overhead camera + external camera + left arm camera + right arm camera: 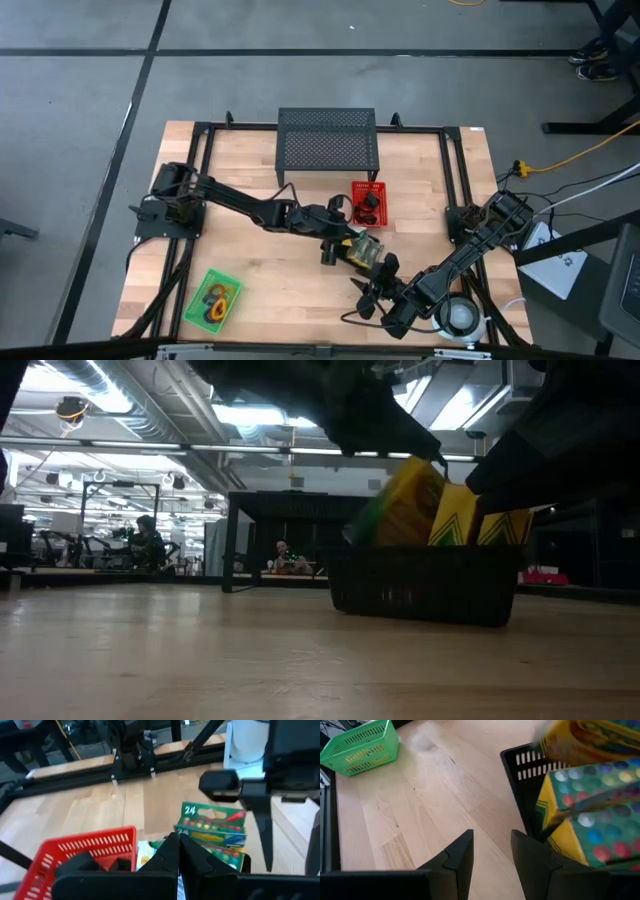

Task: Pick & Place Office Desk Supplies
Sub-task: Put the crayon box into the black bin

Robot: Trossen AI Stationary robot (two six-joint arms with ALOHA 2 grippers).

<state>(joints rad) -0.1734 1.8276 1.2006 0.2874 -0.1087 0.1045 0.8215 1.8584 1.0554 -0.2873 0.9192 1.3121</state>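
A black basket stands mid-table with two green and yellow printed packets upright in it. A third yellow-green packet leans tilted in the basket, its upper end sticking out over the rim. My left gripper is shut and reaches in from the table's left, right above this packet. My right gripper is open with only bare wood between its fingers. It stands low beside the basket's wall on the near side. Whether a finger touches the wall, I cannot tell. My left gripper meets the tilted packet's upper end with its shut fingertips, coming slanting down from the table's left. Whether it pinches an edge or only presses on it is hidden by the fingers. The packet's lower end is inside the black basket.
A red basket with black clips stands just beyond the black one. A green basket with coloured loops sits near the front left. The black mesh stand is at the far middle, and a round white object is at the near right.
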